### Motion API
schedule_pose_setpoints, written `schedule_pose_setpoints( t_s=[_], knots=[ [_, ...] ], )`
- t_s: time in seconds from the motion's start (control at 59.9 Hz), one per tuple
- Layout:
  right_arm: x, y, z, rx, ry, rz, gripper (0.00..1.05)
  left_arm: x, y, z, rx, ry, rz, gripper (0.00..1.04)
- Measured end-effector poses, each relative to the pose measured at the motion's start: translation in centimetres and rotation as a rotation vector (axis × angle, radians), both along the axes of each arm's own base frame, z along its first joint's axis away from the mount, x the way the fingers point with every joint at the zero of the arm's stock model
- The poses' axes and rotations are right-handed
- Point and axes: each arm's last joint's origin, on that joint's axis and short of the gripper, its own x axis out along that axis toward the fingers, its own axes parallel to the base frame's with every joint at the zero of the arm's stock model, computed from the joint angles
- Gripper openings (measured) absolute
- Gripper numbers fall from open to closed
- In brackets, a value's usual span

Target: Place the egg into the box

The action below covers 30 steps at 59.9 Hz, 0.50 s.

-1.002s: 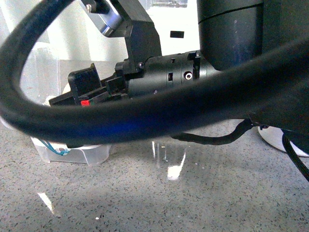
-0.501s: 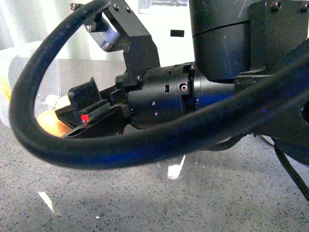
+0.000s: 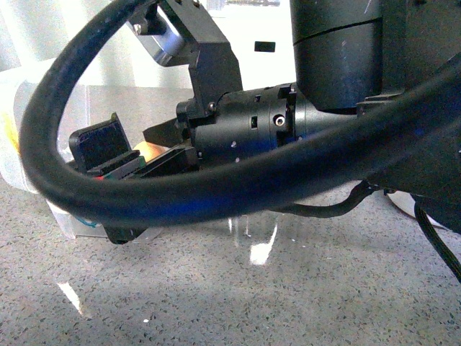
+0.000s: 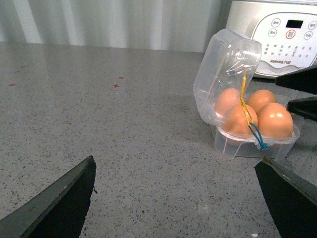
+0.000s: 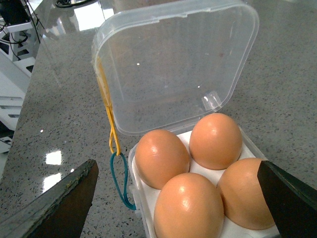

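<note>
The place is reading as a kitchen worktop, possibly a staged one. A grey speckled stone counter [image 4: 124,124] is running through every view. A silver cooker [image 4: 267,34] with a button panel is standing at the back, beside pale pleated curtains [image 4: 99,22]. A clear box [image 5: 173,74] is holding brown eggs [image 5: 215,139]. White racking [image 5: 12,54] with cables is showing beyond the counter edge

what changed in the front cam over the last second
The right gripper dipped toward the box, hiding its base, then rose again; its jaws stand open over four eggs. They released an egg into the box. The box kept its place, still open.
</note>
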Motion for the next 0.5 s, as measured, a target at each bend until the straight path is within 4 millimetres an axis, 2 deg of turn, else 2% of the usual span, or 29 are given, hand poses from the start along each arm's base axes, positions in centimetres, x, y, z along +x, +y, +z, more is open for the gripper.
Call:
schedule_pose_setpoints(
  t_s=[0.083, 0.217, 0.351, 0.501],
  knots=[
    [0.0, -0.6, 0.6, 0.014, -0.018, -0.018, 0.98, 0.0, 0.0, 0.0, 0.0, 0.0, 0.0, 0.98],
    [0.0, -2.7, 2.3, 0.053, -0.058, -0.095, 0.98, 0.0, 0.0, 0.0, 0.0, 0.0, 0.0, 0.98],
    [0.1, -6.2, 3.4, 0.09, -0.088, -0.272, 0.98, 0.0, 0.0, 0.0, 0.0, 0.0, 0.0, 0.98],
    [0.0, -11.2, 3.2, 0.103, -0.099, -0.559, 0.98, 0.0, 0.0, 0.0, 0.0, 0.0, 0.0, 0.98]
  ],
)
